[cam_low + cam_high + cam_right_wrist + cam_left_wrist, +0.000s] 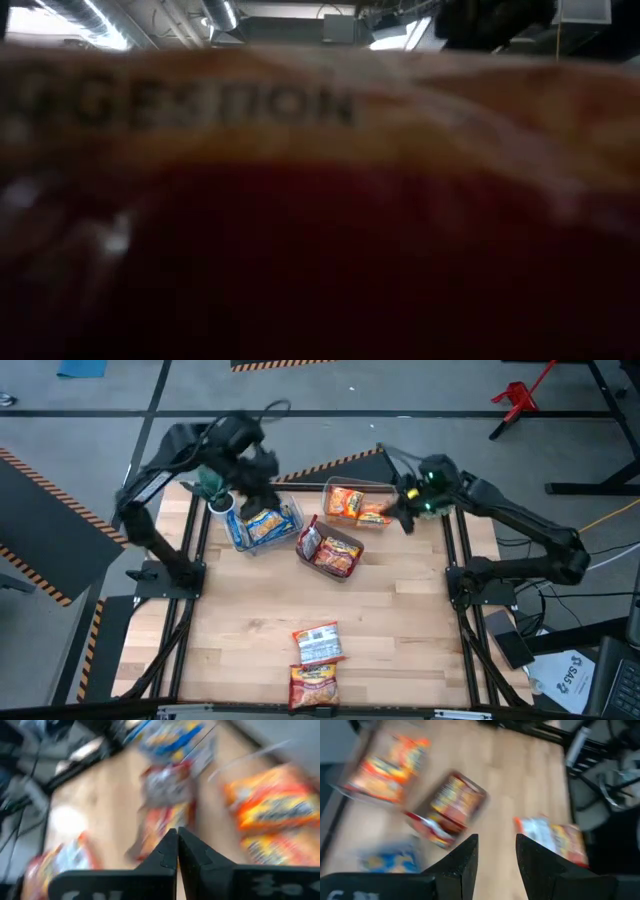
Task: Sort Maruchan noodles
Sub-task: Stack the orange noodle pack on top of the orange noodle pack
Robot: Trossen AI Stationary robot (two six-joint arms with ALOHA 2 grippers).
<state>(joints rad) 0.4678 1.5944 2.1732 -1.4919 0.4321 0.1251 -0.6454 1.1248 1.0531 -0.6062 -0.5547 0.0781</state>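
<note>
Three clear bins stand at the far middle of the table. One holds blue-yellow packets (265, 525), one orange packets (352, 503), and one red and red-white packets (328, 550). Two loose packets lie flat near the near edge: a red-white one (318, 643) and a red one (313, 685). My left gripper (262, 488) hovers over the far side of the blue bin; in its wrist view it is open (496, 865) and empty. My right gripper (403, 520) hangs at the right side of the orange bin, shut (177, 855) on nothing.
A packet (320, 220) lying right in front of the low camera fills that view. Bare wood lies between the bins and the two loose packets. Black frame rails (465, 610) run along the table's left and right sides.
</note>
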